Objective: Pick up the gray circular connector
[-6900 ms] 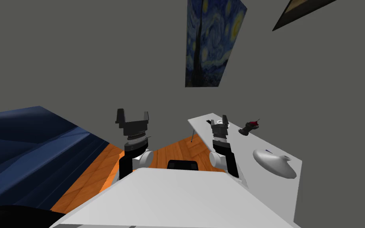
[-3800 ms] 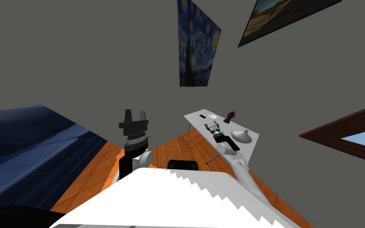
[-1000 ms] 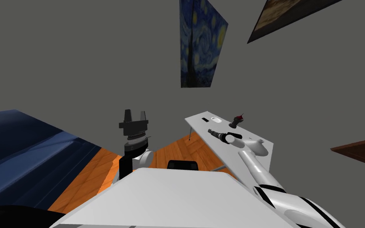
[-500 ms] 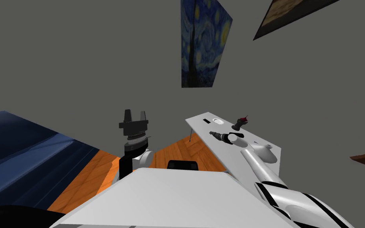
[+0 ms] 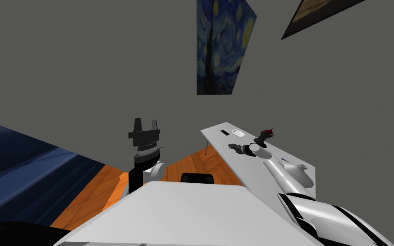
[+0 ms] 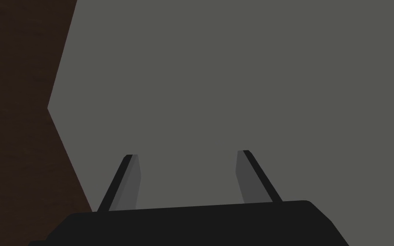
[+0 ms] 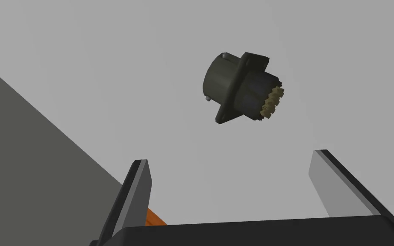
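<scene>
The connector (image 7: 241, 87) is a dark grey round body with a square flange and pale pins at one end. It lies on its side on the white table (image 7: 106, 64), a short way beyond my right gripper (image 7: 230, 156). That gripper is open and holds nothing. In the head view the right gripper (image 5: 233, 147) hovers over the table (image 5: 243, 164) near its far end, pointing at a small dark item (image 5: 224, 133) that may be the connector. My left gripper (image 5: 145, 128) is raised in front of my chest, and its wrist view shows the left gripper (image 6: 185, 153) open and empty.
On the table also lie a white oval thing (image 5: 237, 133), a dark object with a red tip (image 5: 265, 136) and a white rounded vessel (image 5: 298, 173) beside my right forearm. A blue sofa (image 5: 29, 171) stands at the left on an orange wood floor (image 5: 187, 164).
My right arm has stretched out from beside my chest across the table toward its far end. In the last second the head view swung slightly. The left arm has stayed still.
</scene>
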Controlling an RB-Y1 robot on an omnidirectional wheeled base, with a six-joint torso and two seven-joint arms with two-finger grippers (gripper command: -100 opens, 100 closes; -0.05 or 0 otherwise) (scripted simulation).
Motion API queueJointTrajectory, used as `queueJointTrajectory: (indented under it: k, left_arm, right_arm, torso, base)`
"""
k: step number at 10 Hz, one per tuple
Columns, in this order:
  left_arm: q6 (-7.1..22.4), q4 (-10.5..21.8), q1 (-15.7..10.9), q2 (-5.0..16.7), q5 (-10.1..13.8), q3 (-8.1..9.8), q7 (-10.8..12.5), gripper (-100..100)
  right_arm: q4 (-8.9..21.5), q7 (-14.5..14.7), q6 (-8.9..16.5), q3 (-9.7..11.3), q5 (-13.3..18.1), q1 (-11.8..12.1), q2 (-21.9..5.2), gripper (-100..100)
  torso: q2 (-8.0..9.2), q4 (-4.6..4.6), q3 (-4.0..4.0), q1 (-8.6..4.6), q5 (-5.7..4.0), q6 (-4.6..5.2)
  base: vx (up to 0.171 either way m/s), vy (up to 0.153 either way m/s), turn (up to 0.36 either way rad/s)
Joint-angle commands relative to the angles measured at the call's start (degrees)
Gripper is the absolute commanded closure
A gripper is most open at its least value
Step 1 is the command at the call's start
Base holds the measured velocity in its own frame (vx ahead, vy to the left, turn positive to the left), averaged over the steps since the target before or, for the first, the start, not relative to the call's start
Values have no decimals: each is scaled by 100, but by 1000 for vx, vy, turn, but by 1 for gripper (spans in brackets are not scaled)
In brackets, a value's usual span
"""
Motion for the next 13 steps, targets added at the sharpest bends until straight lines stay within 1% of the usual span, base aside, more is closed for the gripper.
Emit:
queueJointTrajectory:
  k: [1, 3, 6, 7, 8, 9, 10, 11, 12, 13]
  left_arm:
    - [0, 0, 0, 0, 0, 0, 0, 0]
    - [0, 0, 0, 0, 0, 0, 0, 0]
    - [0, 0, 0, 0, 0, 0, 0, 0]
    - [0, 0, 0, 0, 0, 0, 0, 0]
    - [0, 0, -1, 0, 0, 0, 0, 0]
    - [0, 0, -1, 0, 0, 0, 0, 0]
    - [0, 0, -1, 0, 0, 0, 0, 0]
    - [0, 0, 0, 0, 0, 0, 0, 0]
    - [0, 0, -1, 0, 0, 0, 0, 0]
    - [0, 0, -1, 0, 0, 0, 0, 0]
  right_arm:
    - [201, -199, 245, -8, -66, -62, -108, -100]
    - [458, -465, 546, -17, -148, -129, -270, -100]
    - [703, -708, 832, -20, -216, -181, -453, -100]
    - [684, -644, 757, -13, -199, -194, -410, -100]
    - [695, -659, 779, -14, -202, -198, -418, 0]
    - [834, -496, 617, -28, -136, -171, -246, -100]
    - [894, -427, 548, -34, -108, -159, -173, -100]
    - [940, -420, 590, -31, -146, -194, -222, -100]
    - [950, -400, 566, -29, -139, -195, -210, 100]
    - [951, -402, 569, -29, -138, -191, -214, 100]
  torso:
    - [0, 0, 0, 0, 0, 0]
    - [2, 1, 1, -4, -1, 0]
    - [6, 1, 3, 0, -1, 0]
    - [10, 2, 6, 3, 0, 0]
    - [23, 4, 13, 3, 0, 1]
    - [34, 7, 19, 3, 0, 1]
    - [28, 6, 16, 3, -1, 2]
    - [17, 4, 10, 2, -1, 0]
    - [25, 5, 14, 2, 0, 1]
    - [34, 9, 20, 4, 0, -2]
  base:
    - [92, -10, 36]
    - [101, -14, 49]
    - [86, -4, 31]
    - [32, 1, 6]
    - [6, 0, 0]
    - [39, -1, -9]
    - [76, -5, -12]
    - [37, -2, 1]
    - [5, -1, -4]
    - [0, 0, 0]
